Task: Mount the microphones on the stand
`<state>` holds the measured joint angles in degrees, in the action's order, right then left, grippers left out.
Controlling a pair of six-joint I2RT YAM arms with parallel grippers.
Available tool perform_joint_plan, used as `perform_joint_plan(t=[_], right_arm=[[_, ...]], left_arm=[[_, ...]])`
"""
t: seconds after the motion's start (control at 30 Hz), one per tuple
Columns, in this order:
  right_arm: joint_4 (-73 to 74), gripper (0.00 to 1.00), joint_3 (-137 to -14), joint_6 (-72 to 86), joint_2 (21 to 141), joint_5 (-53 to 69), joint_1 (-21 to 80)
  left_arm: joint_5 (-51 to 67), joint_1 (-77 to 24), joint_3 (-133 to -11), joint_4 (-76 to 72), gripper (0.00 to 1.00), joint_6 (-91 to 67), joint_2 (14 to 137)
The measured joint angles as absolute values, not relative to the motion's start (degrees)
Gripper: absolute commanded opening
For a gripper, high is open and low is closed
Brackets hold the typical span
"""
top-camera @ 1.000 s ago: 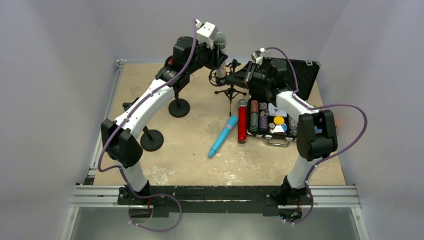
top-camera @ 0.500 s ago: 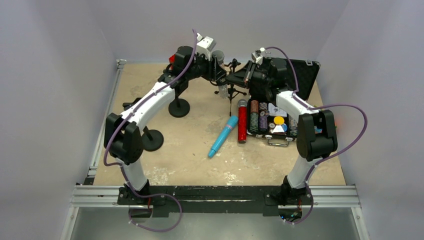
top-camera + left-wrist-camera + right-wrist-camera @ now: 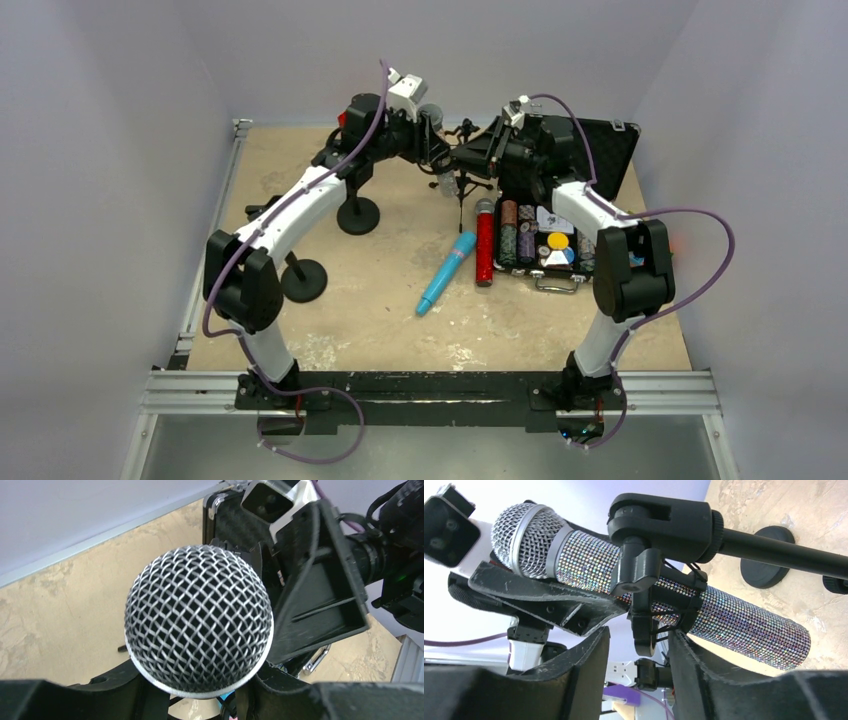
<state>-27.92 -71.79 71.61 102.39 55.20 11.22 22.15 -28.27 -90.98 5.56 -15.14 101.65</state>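
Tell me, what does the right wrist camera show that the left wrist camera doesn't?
Only the right wrist view shows the silver-glitter microphone side-on, its sparkly body crossing the stand's black clip, plus a round base on the table. Only the left wrist view shows the mesh head end-on, with a black case behind it. Both show that grey mesh head and the tan table.

My left arm (image 3: 290, 215) and right arm (image 3: 585, 212) wear white shells over black joints and bases. A purple cable (image 3: 454, 642) trails along each. My fingers (image 3: 574, 680) are matte black; a white camera block (image 3: 407, 92) caps one wrist.
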Motion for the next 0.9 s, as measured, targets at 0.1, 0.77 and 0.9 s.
perform_joint_plan(t=[0.1, 0.77, 0.9], right_arm=[[-28.77, 0.66, -71.79, 71.85, 102.26, 56.03, 11.29], [-26.55, 0.75, -72.12, 67.07, 102.17, 55.07, 11.05], [-26.39, 0.75, -72.44, 65.93, 101.84, 55.51, 10.74]], left_arm=[[22.02, -27.75, -90.96, 7.53, 0.51, -15.94, 100.84], [23.14, -26.5, -94.0, 21.54, 0.8, -17.93, 98.67], [22.52, -26.5, -95.35, 23.81, 0.8, -17.76, 98.65]])
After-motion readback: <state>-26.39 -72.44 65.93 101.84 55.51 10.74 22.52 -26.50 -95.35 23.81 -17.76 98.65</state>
